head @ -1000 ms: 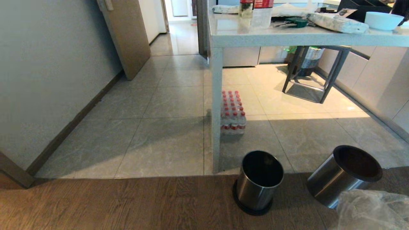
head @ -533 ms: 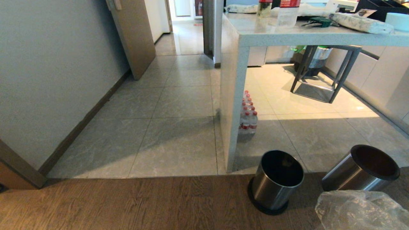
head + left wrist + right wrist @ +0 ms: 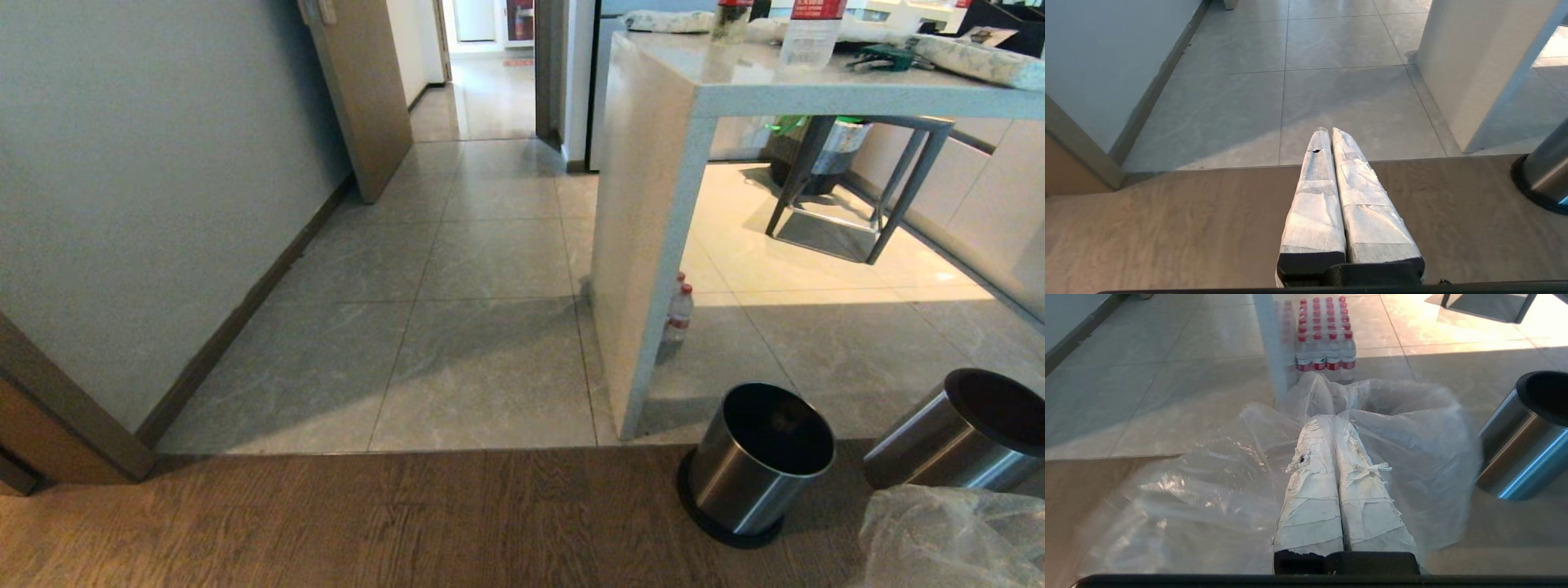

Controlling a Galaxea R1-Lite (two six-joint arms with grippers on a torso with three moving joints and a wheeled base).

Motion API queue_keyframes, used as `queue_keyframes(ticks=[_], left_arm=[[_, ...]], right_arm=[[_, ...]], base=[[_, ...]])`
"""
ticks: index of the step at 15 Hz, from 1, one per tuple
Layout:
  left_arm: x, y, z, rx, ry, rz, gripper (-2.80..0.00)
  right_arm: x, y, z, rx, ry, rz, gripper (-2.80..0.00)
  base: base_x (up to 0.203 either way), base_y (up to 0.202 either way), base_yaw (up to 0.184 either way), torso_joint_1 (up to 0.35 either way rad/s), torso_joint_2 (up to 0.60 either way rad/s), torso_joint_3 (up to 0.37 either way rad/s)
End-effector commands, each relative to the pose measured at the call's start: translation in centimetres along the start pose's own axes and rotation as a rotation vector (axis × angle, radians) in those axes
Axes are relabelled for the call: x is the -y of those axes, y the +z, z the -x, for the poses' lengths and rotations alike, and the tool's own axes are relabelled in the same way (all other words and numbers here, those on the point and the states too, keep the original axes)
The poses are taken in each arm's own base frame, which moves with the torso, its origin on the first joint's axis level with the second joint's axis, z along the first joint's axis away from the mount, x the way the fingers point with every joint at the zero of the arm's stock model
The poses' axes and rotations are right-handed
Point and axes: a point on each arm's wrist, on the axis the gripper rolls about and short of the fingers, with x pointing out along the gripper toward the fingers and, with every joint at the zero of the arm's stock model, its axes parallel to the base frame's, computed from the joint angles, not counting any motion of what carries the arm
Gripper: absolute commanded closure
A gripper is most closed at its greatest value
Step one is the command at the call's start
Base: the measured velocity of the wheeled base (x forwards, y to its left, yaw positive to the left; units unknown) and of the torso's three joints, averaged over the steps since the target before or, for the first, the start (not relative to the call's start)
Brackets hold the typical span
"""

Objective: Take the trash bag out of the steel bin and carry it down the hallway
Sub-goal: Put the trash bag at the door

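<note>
The trash bag point(image 3: 951, 539), clear and crinkly, shows at the head view's bottom right corner. My right gripper point(image 3: 1334, 418) is shut on the trash bag point(image 3: 1208, 490), which billows around its taped fingers. Just beyond the bag stand two steel bins. One has a wide black rim point(image 3: 959, 429) and stands upright. The other point(image 3: 759, 465) is upright on a black base by the table leg. My left gripper point(image 3: 1329, 130) is shut and empty over the edge between wood planks and tiles. The hallway point(image 3: 490, 261) of grey tiles runs ahead to a far doorway.
A pale stone table point(image 3: 653, 245) stands right of the hallway, with a pack of red-capped bottles point(image 3: 1323, 339) behind its leg. A grey wall with dark baseboard point(image 3: 245, 302) and an open wooden door point(image 3: 359, 90) line the left. A metal stool point(image 3: 849, 188) is under the table.
The whole head view has shifted: bins, table and bottles have slid right in the picture and the hallway sits more central. The bag stays in my shut right gripper.
</note>
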Motion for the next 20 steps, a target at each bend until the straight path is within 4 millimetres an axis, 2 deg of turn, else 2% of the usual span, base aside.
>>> queue_keyframes(ticks=[1, 15, 20], left_arm=[[0.00, 0.00, 0.00, -0.001, 0.000, 0.000, 0.00], [0.00, 0.00, 0.00, -0.001, 0.000, 0.004, 0.00], [0.00, 0.00, 0.00, -0.001, 0.000, 0.003, 0.00]], right_arm=[[0.00, -0.03, -0.03, -0.003, 0.000, 0.000, 0.00], [0.00, -0.03, -0.03, -0.003, 0.000, 0.000, 0.00], [0.00, -0.03, -0.03, -0.003, 0.000, 0.000, 0.00]], base=[[0.000, 0.191, -0.002, 0.002, 0.00, 0.002], [0.000, 0.191, 0.001, 0.001, 0.00, 0.001], [0.000, 0.047, 0.000, -0.001, 0.00, 0.000]])
